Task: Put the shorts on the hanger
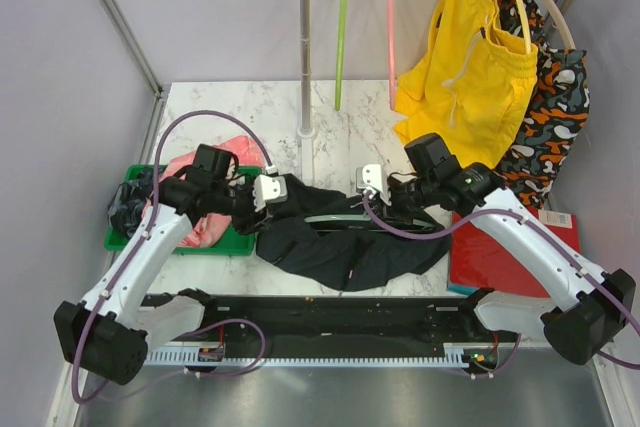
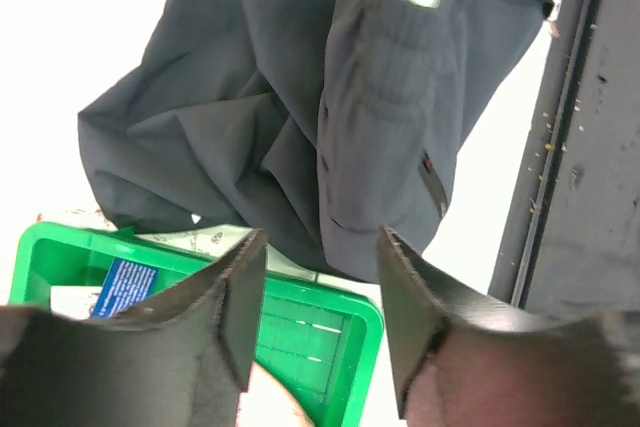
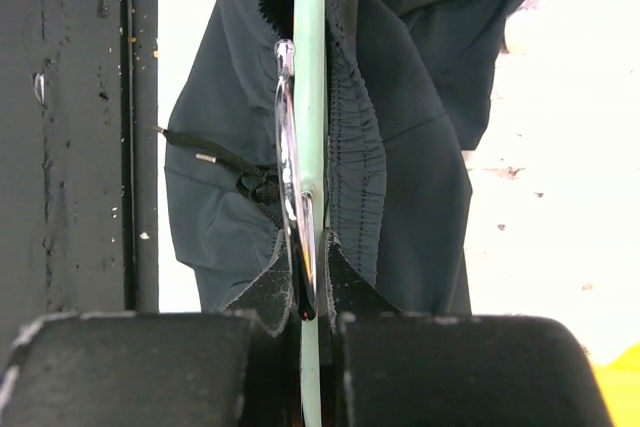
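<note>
1. Fingers of the right hand [image 3: 305,292] are clenched on the pale teal hanger [image 3: 310,67], pinching its bar together with the metal hook [image 3: 284,147].
2. Just past those fingertips, the black shorts [image 3: 400,147] fold around both sides of the hanger, which runs straight ahead into the waistband.
3. The left hand [image 2: 320,247] is released, its jaws apart with nothing between them; a green tray [image 2: 310,342] lies beneath its fingertips.
4. Ahead of the left hand, the shorts lie bunched on the white table [image 2: 80,37], with one hanger end showing in the fabric at the far side.
</note>
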`<state>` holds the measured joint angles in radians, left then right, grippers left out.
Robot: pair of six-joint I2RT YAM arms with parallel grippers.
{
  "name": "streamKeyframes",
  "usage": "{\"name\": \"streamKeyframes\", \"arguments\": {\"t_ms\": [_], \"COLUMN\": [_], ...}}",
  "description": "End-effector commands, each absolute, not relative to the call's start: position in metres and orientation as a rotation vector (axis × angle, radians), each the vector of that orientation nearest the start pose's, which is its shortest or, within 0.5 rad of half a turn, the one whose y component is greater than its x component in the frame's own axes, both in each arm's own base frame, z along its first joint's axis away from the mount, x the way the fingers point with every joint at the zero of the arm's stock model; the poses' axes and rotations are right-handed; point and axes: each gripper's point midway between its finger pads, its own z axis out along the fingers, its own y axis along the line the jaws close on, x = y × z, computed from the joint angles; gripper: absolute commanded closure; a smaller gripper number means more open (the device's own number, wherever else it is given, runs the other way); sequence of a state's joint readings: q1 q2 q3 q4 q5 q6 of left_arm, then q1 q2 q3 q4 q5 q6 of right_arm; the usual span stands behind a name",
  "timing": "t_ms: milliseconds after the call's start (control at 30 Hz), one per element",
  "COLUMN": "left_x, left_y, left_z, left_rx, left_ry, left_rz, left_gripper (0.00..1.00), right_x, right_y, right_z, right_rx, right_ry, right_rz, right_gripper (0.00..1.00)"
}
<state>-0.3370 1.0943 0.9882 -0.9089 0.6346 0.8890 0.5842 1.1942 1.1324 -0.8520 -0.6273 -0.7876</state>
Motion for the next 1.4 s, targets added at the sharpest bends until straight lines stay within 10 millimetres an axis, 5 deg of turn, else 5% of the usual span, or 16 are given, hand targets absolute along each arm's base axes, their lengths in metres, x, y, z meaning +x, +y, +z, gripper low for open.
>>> {"name": "streamKeyframes", "arguments": {"t_ms": [0, 233, 500, 667, 867, 1133, 1367], "left_x": [0.188, 0.189, 0.206, 0.217, 0.210, 0.205, 0.233], "left_y": [-0.158, -0.152, -0.159, -0.158, -0.146, -0.137, -0.141], "left_z": [0.180, 0.154, 0.136, 0.133, 0.143, 0.168, 0.181], "left_rx": [1.618, 1.553, 1.437, 1.361, 1.337, 1.330, 1.248], "left_ry": [1.700, 1.752, 1.815, 1.866, 1.906, 1.866, 1.882], "left_rz": [-0.606, -0.553, -0.509, -0.463, -0.412, -0.386, -0.412], "left_gripper": [0.41, 0.32, 0.34, 0.47, 0.98, 0.98, 0.98], "right_x": [0.209, 0.217, 0.218, 0.216, 0.217, 0.213, 0.199], "right_y": [0.227, 0.224, 0.226, 0.226, 0.218, 0.206, 0.202], "right_z": [0.232, 0.238, 0.242, 0.243, 0.236, 0.232, 0.246], "right_rx": [-1.622, -1.596, -1.588, -1.592, -1.608, -1.629, -1.657], "right_ry": [1.628, 1.662, 1.660, 1.659, 1.691, 1.704, 1.657], "right_rz": [0.650, 0.655, 0.664, 0.668, 0.625, 0.618, 0.639], "right_gripper": [1.00, 1.00, 1.00, 1.00, 1.00, 1.00, 1.00]}}
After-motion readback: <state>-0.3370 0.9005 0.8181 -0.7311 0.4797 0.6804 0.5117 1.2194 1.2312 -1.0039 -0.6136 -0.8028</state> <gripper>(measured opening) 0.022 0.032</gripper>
